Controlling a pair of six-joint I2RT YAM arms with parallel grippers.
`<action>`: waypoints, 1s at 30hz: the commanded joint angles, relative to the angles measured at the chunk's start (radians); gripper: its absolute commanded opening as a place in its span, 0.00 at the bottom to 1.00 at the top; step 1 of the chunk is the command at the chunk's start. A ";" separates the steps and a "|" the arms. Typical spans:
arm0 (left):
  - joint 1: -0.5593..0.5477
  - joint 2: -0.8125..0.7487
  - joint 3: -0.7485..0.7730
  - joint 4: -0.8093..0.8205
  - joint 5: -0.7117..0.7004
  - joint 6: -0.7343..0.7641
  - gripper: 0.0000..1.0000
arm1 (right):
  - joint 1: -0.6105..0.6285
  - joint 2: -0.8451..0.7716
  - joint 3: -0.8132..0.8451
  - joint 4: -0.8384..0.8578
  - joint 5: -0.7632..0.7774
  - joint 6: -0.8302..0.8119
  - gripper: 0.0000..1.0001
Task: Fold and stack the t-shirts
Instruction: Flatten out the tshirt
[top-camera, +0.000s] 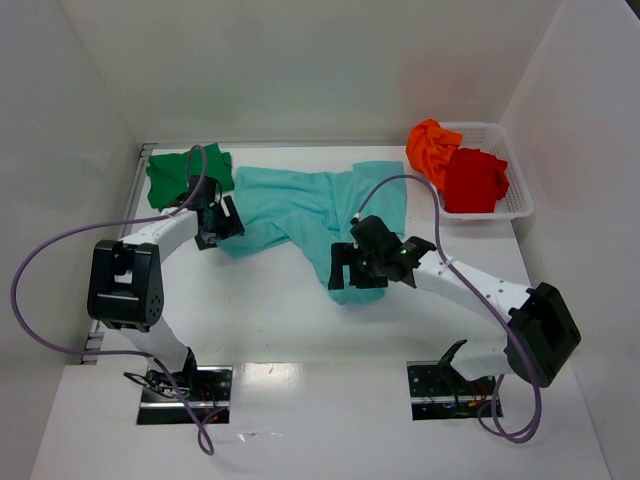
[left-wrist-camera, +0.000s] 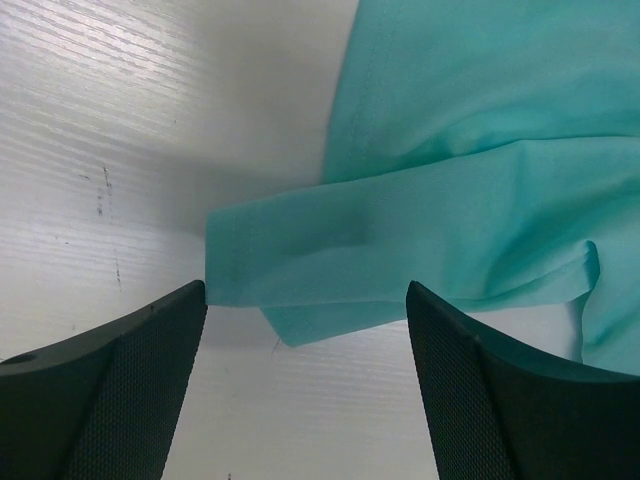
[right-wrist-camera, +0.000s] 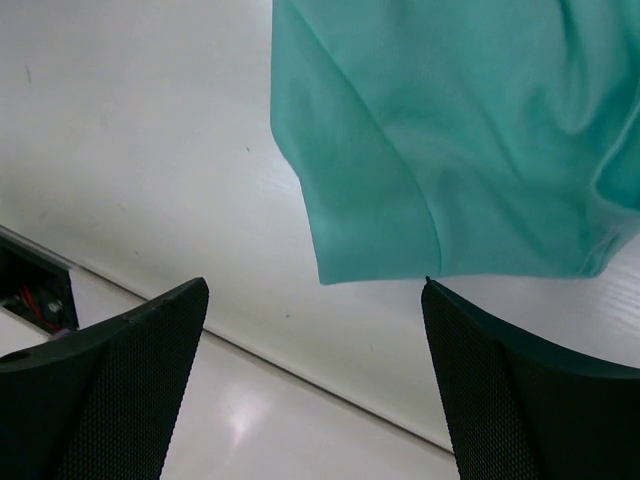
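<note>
A light teal t-shirt lies rumpled and spread across the middle of the table. My left gripper is open and empty at its left sleeve; in the left wrist view the sleeve lies just beyond the fingers. My right gripper is open and empty over the shirt's near hem, which shows in the right wrist view. A dark green t-shirt lies folded at the back left. A bright orange t-shirt and a red t-shirt are bunched in the basket.
A white plastic mesh basket stands at the back right against the wall. White walls close in the table on the left, back and right. The table's near edge shows in the right wrist view.
</note>
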 joint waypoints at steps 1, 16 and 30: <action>0.001 0.006 -0.009 0.035 0.023 -0.022 0.88 | 0.070 0.029 -0.014 0.030 0.037 0.042 0.91; 0.001 -0.012 -0.009 0.035 0.003 -0.022 0.83 | 0.121 0.182 0.017 0.042 0.227 0.083 0.75; 0.001 -0.032 -0.009 0.025 0.037 -0.004 0.70 | 0.121 0.170 0.081 -0.024 0.345 0.093 0.10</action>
